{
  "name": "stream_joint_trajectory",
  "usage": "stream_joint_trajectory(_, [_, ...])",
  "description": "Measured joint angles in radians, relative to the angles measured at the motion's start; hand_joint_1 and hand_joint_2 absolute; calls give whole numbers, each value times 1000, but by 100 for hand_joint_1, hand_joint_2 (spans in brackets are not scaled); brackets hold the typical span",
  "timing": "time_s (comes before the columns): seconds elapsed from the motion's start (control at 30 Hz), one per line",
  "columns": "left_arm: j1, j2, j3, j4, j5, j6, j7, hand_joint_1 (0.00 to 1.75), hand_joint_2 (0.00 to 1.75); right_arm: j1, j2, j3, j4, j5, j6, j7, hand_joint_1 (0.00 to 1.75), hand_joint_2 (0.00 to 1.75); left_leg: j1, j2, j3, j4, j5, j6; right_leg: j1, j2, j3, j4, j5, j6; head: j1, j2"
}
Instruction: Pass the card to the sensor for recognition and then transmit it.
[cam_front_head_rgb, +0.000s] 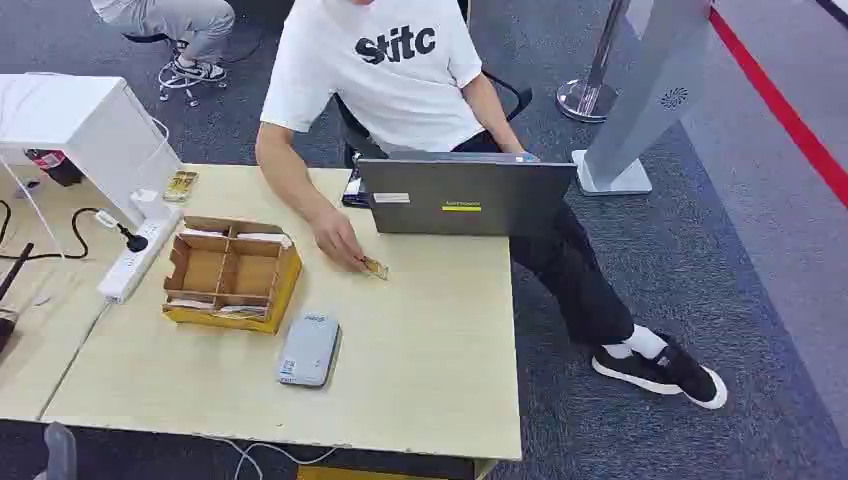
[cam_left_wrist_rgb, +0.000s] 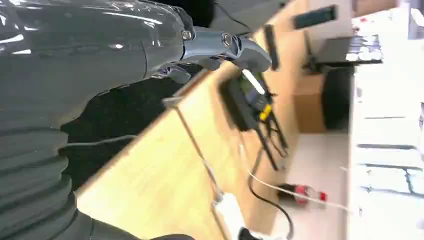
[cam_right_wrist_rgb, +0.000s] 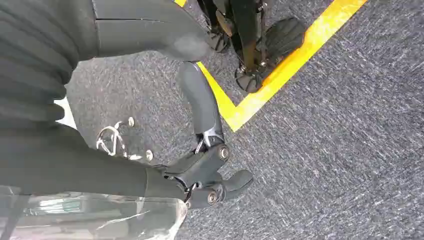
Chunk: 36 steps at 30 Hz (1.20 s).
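A person's hand (cam_front_head_rgb: 335, 237) pinches a small card (cam_front_head_rgb: 375, 267) against the pale wooden table (cam_front_head_rgb: 430, 350), just beyond the flat grey sensor (cam_front_head_rgb: 308, 349) and a partitioned cardboard box (cam_front_head_rgb: 232, 274). Grey speckled carpet (cam_front_head_rgb: 640, 400) borders the table's right edge. The robot's left hand (cam_left_wrist_rgb: 220, 47) and right hand (cam_right_wrist_rgb: 200, 150) hang empty, fingers loosely parted.

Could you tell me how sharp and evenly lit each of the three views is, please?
Head view: sharp and evenly lit, the table casting only soft shadows. Left wrist view: motion-smeared, far side blown out white, glare streaks on the left hand. Right wrist view: carpet and right hand fairly crisp, with reflections on a shiny cover.
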<state>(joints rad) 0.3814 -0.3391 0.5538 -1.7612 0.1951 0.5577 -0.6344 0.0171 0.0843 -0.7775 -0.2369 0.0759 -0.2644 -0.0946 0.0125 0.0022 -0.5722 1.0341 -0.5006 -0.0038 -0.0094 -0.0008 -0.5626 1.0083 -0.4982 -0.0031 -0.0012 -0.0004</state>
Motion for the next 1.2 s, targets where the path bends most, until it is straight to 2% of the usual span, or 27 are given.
stream_joint_trajectory(0.13, [4, 6, -52, -59, -130, 6, -9, 0, 175, -2, 3, -10, 0, 14, 3, 2, 0, 175, 0, 0, 0, 0, 0, 0, 0, 0, 0, 0, 0, 0, 0, 0])
stream_joint_trajectory(0.3, [-1, 51, -121, -92, -319, 13, 19, 0, 175, -4, 3, -16, 0, 33, 18, 3, 0, 175, 0, 0, 1, 0, 0, 0, 0, 0, 0, 0, 0, 0, 0, 0])
stream_joint_trajectory(0.73, [-111, 221, -293, -68, -695, -21, 210, 0, 175, -12, 3, -23, 0, 82, 61, 20, 0, 175, 0, 0, 1, 0, 0, 0, 0, 0, 0, 0, 0, 0, 0, 0])
stream_joint_trajectory(1.2, [-254, 428, -461, 76, -1076, -76, 424, 0, 175, -18, 3, -24, 5, 142, 111, 43, 0, 175, 0, 1, 1, 0, 1, -1, 0, 1, 0, 0, 0, 0, 0, 0])
